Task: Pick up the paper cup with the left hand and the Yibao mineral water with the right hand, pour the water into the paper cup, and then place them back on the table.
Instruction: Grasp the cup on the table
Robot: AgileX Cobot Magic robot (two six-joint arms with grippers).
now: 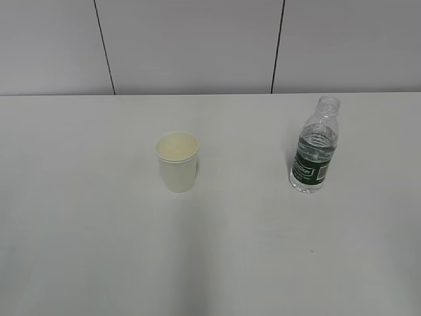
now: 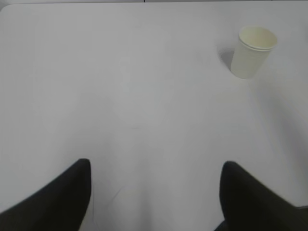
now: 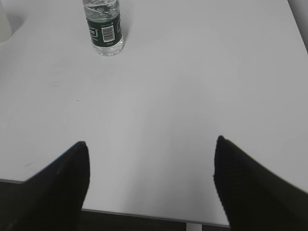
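The cream-white paper cup (image 1: 177,161) stands upright on the white table (image 1: 85,217), left of centre; it also shows in the left wrist view (image 2: 252,51), far up and to the right. The Yibao mineral water (image 1: 316,146), a capless clear bottle with a dark green label and water inside, stands upright to the right; it shows in the right wrist view (image 3: 104,28) at the top left. My left gripper (image 2: 156,166) is open and empty, well short of the cup. My right gripper (image 3: 150,144) is open and empty near the table's front edge. Neither arm shows in the exterior view.
A grey panelled wall (image 1: 197,46) rises behind the table's far edge. The table's front edge (image 3: 144,215) runs under my right gripper. The cup's side shows at the right wrist view's left edge (image 3: 4,24).
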